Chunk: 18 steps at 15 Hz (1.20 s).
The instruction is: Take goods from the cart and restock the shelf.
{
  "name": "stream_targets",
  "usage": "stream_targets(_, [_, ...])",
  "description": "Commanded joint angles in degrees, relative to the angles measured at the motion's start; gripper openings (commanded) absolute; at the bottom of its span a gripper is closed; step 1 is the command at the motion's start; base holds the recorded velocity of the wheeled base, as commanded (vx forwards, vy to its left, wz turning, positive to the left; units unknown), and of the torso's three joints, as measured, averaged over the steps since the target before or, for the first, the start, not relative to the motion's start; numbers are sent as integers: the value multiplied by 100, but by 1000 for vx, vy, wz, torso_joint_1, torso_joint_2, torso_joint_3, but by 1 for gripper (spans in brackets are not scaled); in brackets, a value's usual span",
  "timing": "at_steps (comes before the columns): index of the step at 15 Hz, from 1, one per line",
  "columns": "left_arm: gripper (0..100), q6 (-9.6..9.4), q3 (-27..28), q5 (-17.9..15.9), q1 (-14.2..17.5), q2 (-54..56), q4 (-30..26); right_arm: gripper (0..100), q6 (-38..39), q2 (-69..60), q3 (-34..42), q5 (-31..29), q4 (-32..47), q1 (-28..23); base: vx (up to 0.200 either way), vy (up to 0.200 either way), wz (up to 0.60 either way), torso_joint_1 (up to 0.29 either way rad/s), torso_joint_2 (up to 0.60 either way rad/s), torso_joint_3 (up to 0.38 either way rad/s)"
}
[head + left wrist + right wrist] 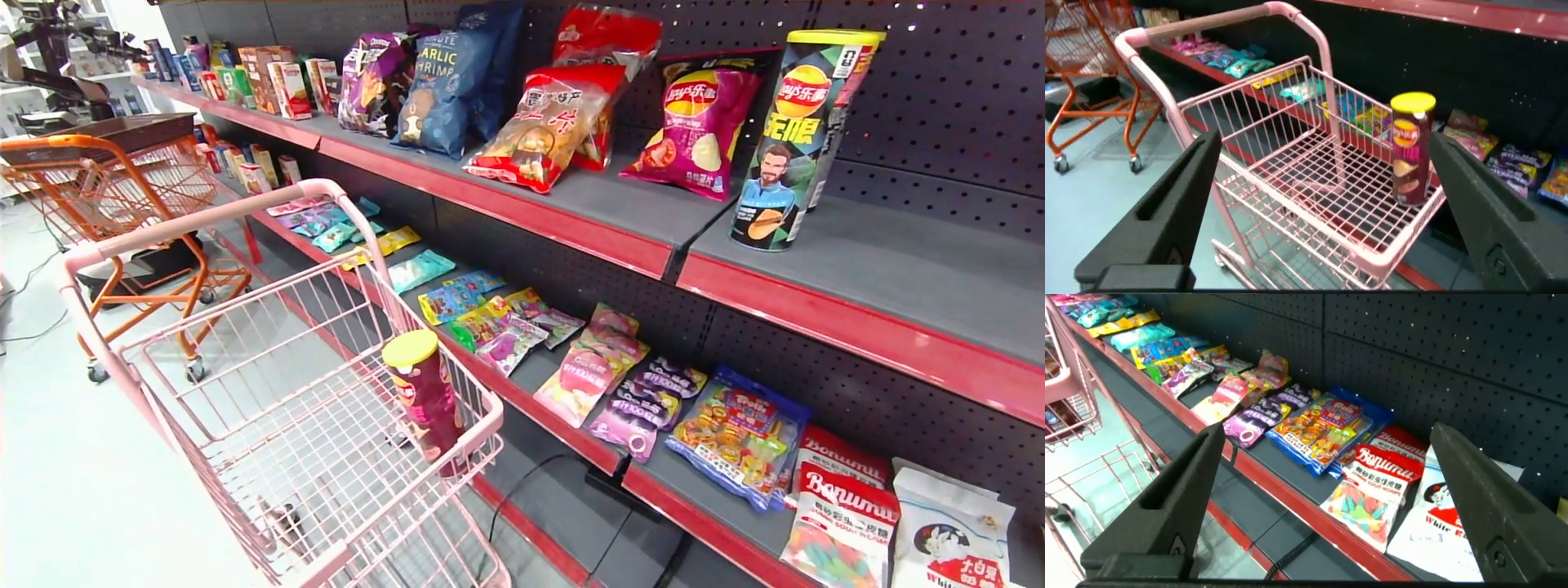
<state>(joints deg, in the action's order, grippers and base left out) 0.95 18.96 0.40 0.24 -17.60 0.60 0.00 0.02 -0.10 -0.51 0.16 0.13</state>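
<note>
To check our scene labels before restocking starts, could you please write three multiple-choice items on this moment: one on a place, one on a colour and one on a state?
1. Where does the maroon chip can stand?
A) on the upper shelf
B) in the pink cart
C) on the floor

2. What colour is that can's lid?
A) yellow
B) green
C) white

3. How is the left tool?
A) shut on the can
B) shut on a bag
C) open, holding nothing

Answers:
1 B: it stands upright in a corner of the cart.
2 A: the head and left wrist views both show a yellow lid.
3 C: its fingers stand wide apart, with the can beyond them.
</note>
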Motion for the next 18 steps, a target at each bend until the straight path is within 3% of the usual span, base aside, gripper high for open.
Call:
stream_targets(1, [100, 248, 1409, -313, -42, -3847, 301, 100, 0, -2, 1, -2, 2, 4, 0, 0, 0, 0, 0, 0])
stream_targets(2, [100, 248, 1374, -445, -42, -3944, 353, 100, 0, -2, 1, 7, 2, 4, 0, 0, 0, 0, 0, 0])
stream_targets(3, [100, 177, 1163, -1183, -33, -4682, 705, 100, -9, -2, 1, 7, 2, 4, 0, 0, 0, 0, 0, 0])
stream_targets(5, [100, 186, 1172, -1508, -33, -5306, 977, 100, -26, -2, 1, 7, 2, 4, 0, 0, 0, 0, 0, 0])
stream_targets(6, [100, 177, 1163, -1772, -33, -5833, 1355, 100, -26, -2, 1, 7, 2, 4, 0, 0, 0, 0, 0, 0])
stream_targets(7, [100, 107, 1119, -2246, -42, -6440, 2076, 100, -18, -2, 1, 7, 2, 4, 0, 0, 0, 0, 0, 0])
stream_targets(8, [100, 10, 1110, -2457, -42, -6668, 2357, 100, -26, -2, 1, 7, 2, 4, 0, 0, 0, 0, 0, 0])
stream_targets(9, [100, -447, 1110, -2800, -42, -7213, 2876, 100, -26, -2, 1, 7, 2, 4, 0, 0, 0, 0, 0, 0])
stream_targets(10, [100, -693, 1145, -2967, -42, -7495, 3139, 100, -26, -2, 1, 7, 2, 4, 0, 0, 0, 0, 0, 0])
stream_targets(11, [100, -772, 1145, -3169, -68, -7679, 3298, 100, -26, -2, 1, 7, 2, 4, 0, 0, 0, 0, 0, 0])
stream_targets(14, [100, -798, 1198, -3327, -402, -8163, 3447, 100, -26, -2, 1, 16, 2, 4, 0, 0, 0, 0, 0, 0])
stream_targets(16, [100, -816, 1189, -3327, -420, -8461, 3825, 100, -35, -2, 1, 16, 2, 4, 0, 0, 0, 0, 0, 0])
stream_targets(17, [100, -816, 1145, -3275, -429, -9041, 4607, 100, -35, -2, 1, 16, 2, 4, 0, 0, 0, 0, 0, 0])
stream_targets(18, [100, -798, 1145, -3257, -429, -9305, 4994, 100, -35, -2, 1, 16, 2, 4, 0, 0, 0, 0, 0, 0])
